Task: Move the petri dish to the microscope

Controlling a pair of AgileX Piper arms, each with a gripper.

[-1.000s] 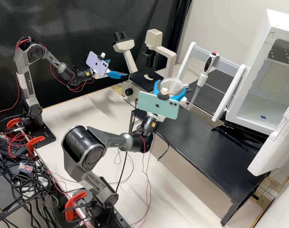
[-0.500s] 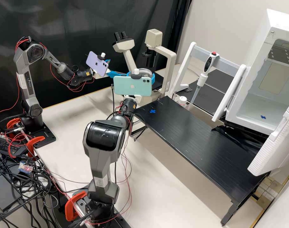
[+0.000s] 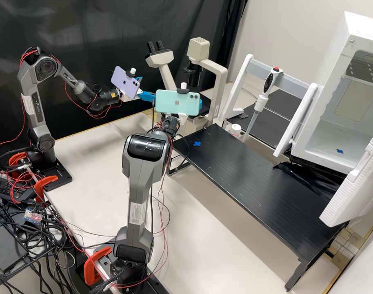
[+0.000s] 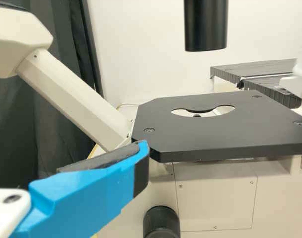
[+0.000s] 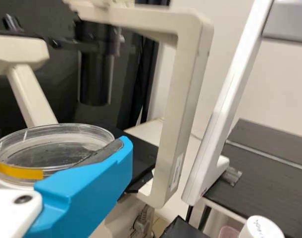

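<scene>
Pale stickers with small print sit on both dark grey arms: one on the left arm's upright [image 3: 27,104], one low on the right arm's upright [image 3: 136,213]. The teal phone [image 3: 177,102] and the purple phone [image 3: 125,83] each bear a logo on the back. In the right wrist view, a white label [image 5: 176,172] with lines of print is stuck to the cream upright of the microscope [image 5: 186,89], and the white cap [image 5: 260,229] has dark marks on top (handwriting, by the look of it). Two blue crosses mark places: one on the black riser [image 3: 251,175], the other on the floor of the white chamber [image 3: 317,141].

The right end effector [image 3: 200,104], partly behind the teal phone in the high view, is clamped on the petri dish [image 5: 49,153]. The right wrist view shows the dish between its blue fingers, the dark pad [image 5: 99,152] of one against the rim. A yellow band [image 5: 17,171] runs along the dish's side (tape, perhaps). Beyond the dish lies the microscope's black stage; how wide the gap is, I cannot tell.

The left end effector [image 3: 145,96] has its fingers spread apart, near the microscope's stage [image 4: 230,134].
</scene>
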